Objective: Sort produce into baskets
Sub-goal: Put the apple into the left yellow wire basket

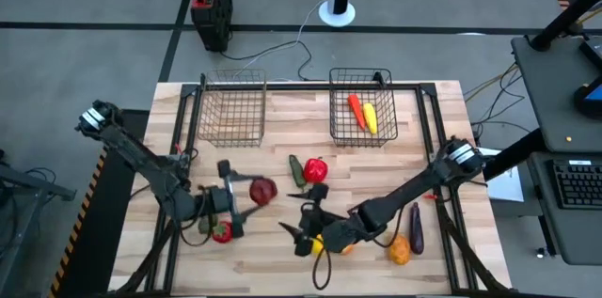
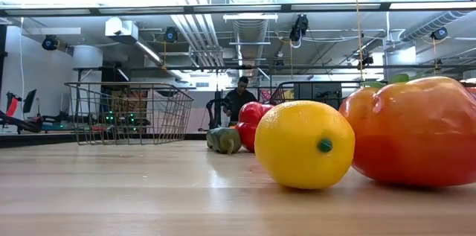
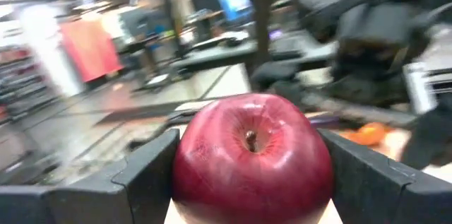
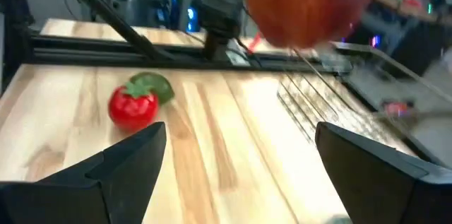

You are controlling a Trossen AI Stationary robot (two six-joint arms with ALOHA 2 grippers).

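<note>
Left jaws (image 3: 247,174) squeeze a red apple (image 3: 251,157) between them. Right jaws (image 4: 236,160) gape wide, empty. Only two pieces sit in one basket (image 1: 386,133); most wait on the desk (image 1: 273,251).

Two wire baskets (image 1: 231,107), roughly ten produce pieces (image 1: 400,250), two arms (image 1: 141,162).

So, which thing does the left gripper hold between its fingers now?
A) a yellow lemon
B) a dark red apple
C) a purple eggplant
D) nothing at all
B: in the left wrist view the dark red apple sits between the two dark fingers of the left gripper, and from above the same apple shows at that gripper's tip.
</note>
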